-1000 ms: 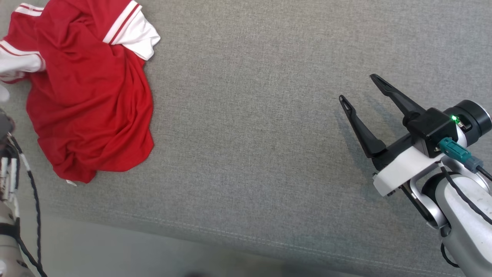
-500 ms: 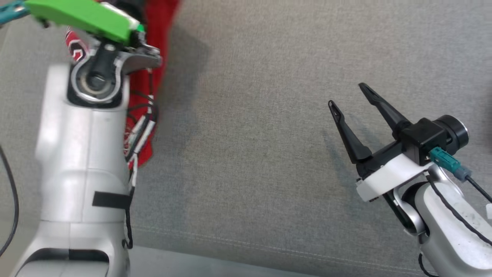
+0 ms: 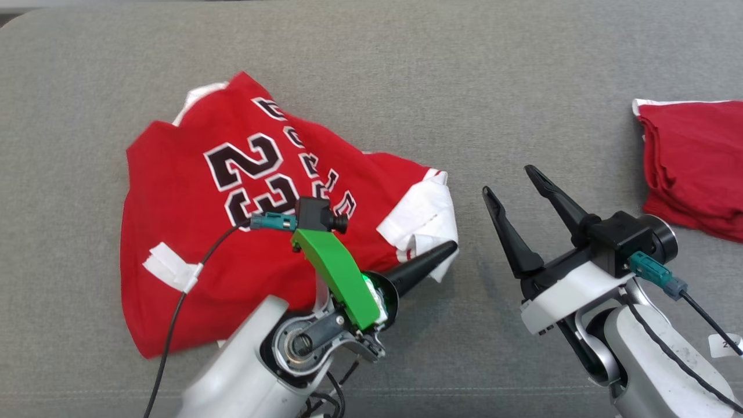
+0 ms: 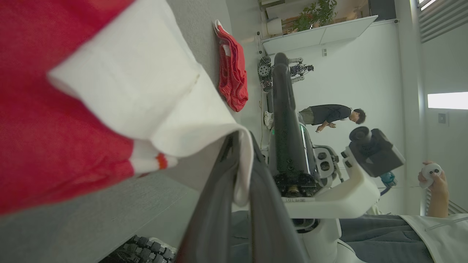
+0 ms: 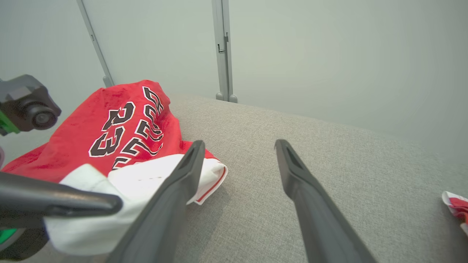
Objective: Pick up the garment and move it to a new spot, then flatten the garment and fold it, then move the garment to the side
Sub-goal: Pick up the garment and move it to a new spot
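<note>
Garment point(image 3: 174, 244) not yet spread flat, still rumpled, left tool point(image 3: 447, 251) clenched on its sleeve point(image 3: 421, 215), right tool point(image 3: 508, 180) released

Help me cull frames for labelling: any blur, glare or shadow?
Head view: sharp, evenly lit, faint shadows on the grey woven fabric surface, red-and-white number-23 jersey crisp. Left wrist view: the white sleeve pinched in the left tool is soft up close; a bright wall panel blows out. Right wrist view: right tool blurs near the lens.
</note>
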